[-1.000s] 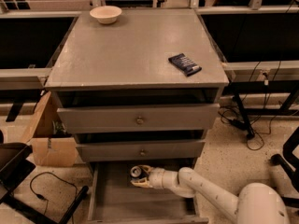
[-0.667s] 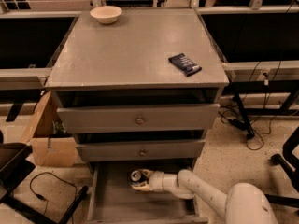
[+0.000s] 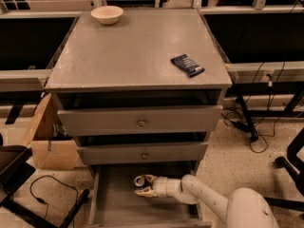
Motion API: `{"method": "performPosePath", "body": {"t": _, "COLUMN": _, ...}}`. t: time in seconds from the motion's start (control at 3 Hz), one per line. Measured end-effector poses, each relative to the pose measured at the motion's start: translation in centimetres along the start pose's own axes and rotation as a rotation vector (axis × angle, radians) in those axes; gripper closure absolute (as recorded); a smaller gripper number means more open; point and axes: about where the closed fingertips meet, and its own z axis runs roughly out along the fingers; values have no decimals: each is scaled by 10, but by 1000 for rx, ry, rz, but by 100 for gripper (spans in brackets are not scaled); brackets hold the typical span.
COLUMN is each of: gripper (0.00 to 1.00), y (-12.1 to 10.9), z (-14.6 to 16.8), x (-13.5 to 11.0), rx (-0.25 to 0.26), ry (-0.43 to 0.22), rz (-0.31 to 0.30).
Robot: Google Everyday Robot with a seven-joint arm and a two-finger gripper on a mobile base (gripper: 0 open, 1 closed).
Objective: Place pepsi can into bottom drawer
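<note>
The pepsi can (image 3: pixel 139 181) is dark with a silver top and sits inside the pulled-out bottom drawer (image 3: pixel 114 208), near its back middle. My gripper (image 3: pixel 144 185) reaches into the drawer from the right on a white arm and is opening around the can. The can looks upright or slightly tilted, low over the drawer floor; I cannot tell if it touches the floor.
Two upper grey drawers with round knobs (image 3: pixel 141 123) are above. On the cabinet top lie a flat dark-blue snack packet (image 3: pixel 187 65) and a cream bowl (image 3: pixel 107 14). A cardboard box (image 3: pixel 50 144) and cables are on the floor at the left.
The arm has drawn back slightly toward the right and lower. The can stays between the opening fingers at nearly the same spot in the drawer.
</note>
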Motion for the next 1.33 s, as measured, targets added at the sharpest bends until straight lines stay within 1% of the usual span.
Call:
{"method": "performPosePath", "body": {"t": 0.33, "gripper": 50, "y": 0, "z": 0, "x": 0, "rx": 0, "ry": 0, "rz": 0}}
{"method": "performPosePath", "body": {"t": 1.0, "gripper": 4, "y": 0, "z": 0, "x": 0, "rx": 0, "ry": 0, "rz": 0}}
{"method": "performPosePath", "body": {"t": 1.33, "gripper": 0, "y": 0, "z": 0, "x": 0, "rx": 0, "ry": 0, "rz": 0}}
